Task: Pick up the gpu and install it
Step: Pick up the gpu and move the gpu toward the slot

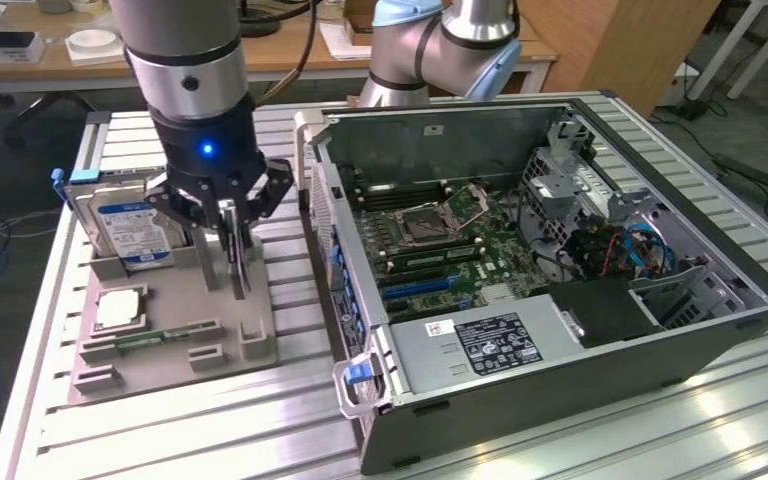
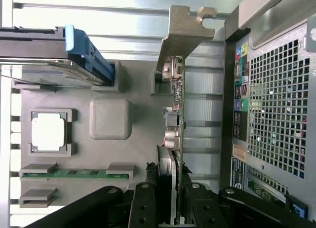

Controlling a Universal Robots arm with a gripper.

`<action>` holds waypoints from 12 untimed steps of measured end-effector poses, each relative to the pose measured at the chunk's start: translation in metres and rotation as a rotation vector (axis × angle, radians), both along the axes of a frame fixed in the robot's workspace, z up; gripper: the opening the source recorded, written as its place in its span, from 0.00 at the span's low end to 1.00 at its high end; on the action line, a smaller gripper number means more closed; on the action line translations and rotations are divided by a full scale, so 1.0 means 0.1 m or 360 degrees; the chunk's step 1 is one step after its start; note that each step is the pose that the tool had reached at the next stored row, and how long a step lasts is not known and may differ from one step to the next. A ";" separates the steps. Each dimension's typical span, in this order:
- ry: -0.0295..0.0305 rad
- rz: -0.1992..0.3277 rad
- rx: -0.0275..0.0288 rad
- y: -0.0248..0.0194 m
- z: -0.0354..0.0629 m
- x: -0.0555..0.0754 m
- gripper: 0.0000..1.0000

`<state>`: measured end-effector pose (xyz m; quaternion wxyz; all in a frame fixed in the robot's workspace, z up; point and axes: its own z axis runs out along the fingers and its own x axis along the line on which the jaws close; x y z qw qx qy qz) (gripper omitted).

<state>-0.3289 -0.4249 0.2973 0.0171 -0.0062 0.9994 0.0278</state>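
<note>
The gpu (image 1: 236, 258), a thin green card seen edge-on, stands upright over the grey parts tray (image 1: 244, 345) at the exterior view's left. My gripper (image 1: 231, 228) reaches straight down onto it, one dark finger on each face. In the wrist view the gpu (image 2: 177, 114) runs away from me to its silver end bracket (image 2: 185, 30), and my gripper (image 2: 169, 193) is shut on the card's near end, with a finger (image 2: 143, 203) pressed by the cooler side. I cannot tell whether the card's lower edge still touches the tray.
The open computer case (image 1: 704, 330) lies to the exterior view's right, its motherboard (image 1: 438, 240) exposed; the case's back panel (image 2: 276, 99) is close beside the card. The tray also holds a hard drive (image 1: 131, 228), a processor chip (image 1: 120, 305) and a memory stick (image 1: 164, 337).
</note>
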 end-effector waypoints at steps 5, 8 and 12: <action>0.00001 0.0000 0.00000 0.000 0.106 0.00 0.27; -0.00001 0.0000 0.00001 0.000 0.175 0.00 0.27; 0.00001 0.0000 -0.00001 0.000 0.263 0.00 0.27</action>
